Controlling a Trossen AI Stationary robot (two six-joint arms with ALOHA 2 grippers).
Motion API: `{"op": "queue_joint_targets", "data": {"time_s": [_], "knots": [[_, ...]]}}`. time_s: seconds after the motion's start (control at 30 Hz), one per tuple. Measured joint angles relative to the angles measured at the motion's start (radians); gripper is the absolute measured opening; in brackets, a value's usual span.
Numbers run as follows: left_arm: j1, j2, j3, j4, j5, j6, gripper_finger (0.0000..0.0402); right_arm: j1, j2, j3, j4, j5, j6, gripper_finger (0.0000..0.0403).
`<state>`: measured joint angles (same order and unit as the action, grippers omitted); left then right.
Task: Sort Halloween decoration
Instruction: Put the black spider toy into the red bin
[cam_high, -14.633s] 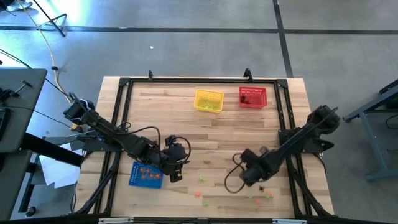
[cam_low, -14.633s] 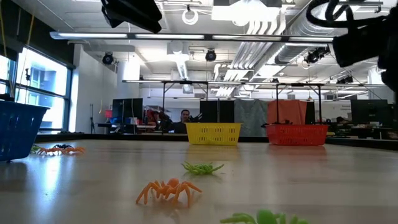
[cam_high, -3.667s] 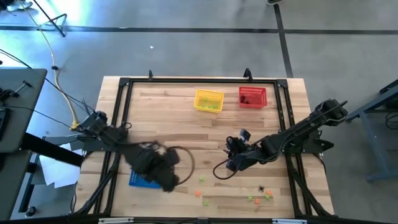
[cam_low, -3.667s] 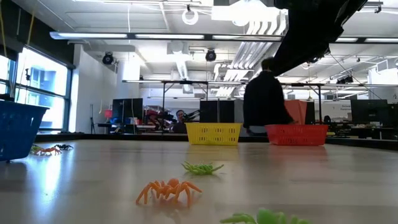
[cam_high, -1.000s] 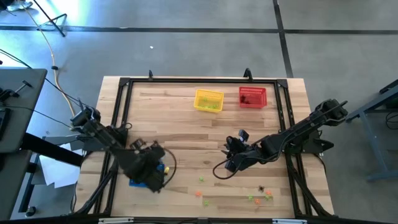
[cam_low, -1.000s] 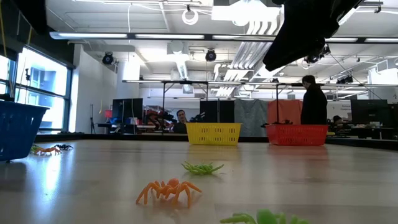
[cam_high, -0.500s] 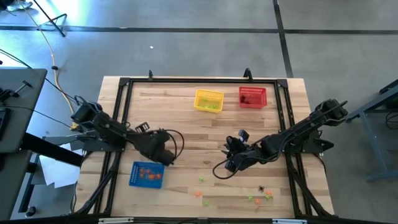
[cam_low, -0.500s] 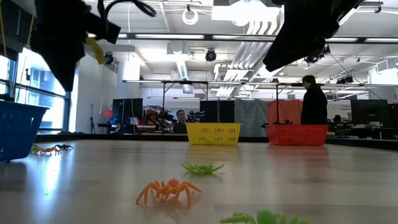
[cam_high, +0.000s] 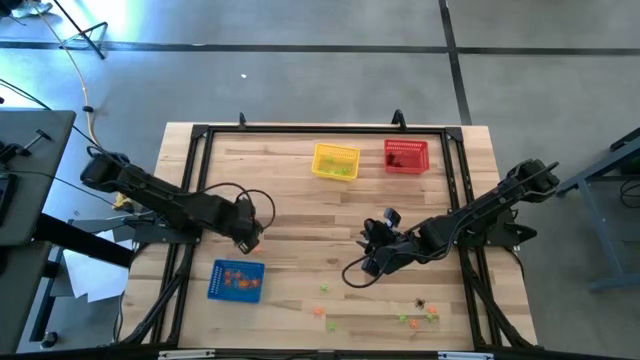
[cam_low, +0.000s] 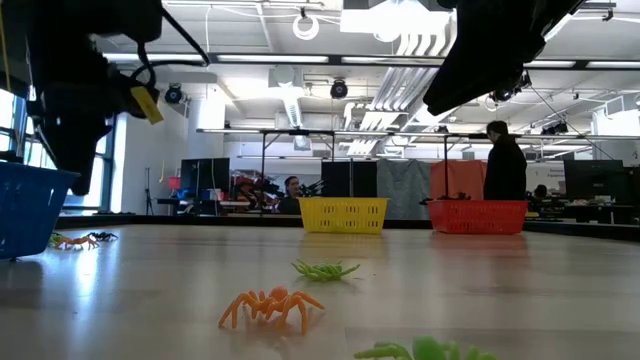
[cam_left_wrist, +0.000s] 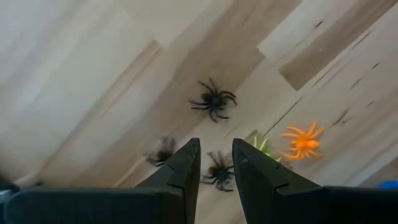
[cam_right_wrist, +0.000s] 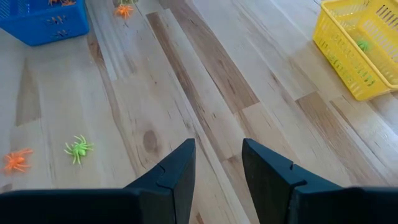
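- The desk (cam_high: 300, 200) is showing pale wood planks with darker streaks.
- Three mesh baskets are showing blue (cam_high: 236, 281), yellow (cam_high: 335, 161) and red (cam_high: 406, 156).
- Spider trinkets are showing orange (cam_low: 270, 304), light green (cam_low: 325, 269) and black (cam_left_wrist: 214, 100).
- Both arms are looking dark.

Left gripper (cam_high: 250, 237), right gripper (cam_high: 368, 262): fingers parted, empty.

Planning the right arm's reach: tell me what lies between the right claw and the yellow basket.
Bare wood only. In the high view, nothing sits between the right claw and the yellow basket; the right wrist view agrees.
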<state>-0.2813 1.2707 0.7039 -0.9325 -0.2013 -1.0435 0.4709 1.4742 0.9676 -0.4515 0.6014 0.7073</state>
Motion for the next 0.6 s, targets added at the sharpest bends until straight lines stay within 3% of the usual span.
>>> {"op": "queue_joint_targets", "data": {"time_s": [0.6], "knots": [[0.064, -0.012, -0.120, 0.184, -0.029, 0.078, 0.0087, 0.000, 0.000, 0.000, -0.015, -0.007, 0.010, 0.0129]]}}
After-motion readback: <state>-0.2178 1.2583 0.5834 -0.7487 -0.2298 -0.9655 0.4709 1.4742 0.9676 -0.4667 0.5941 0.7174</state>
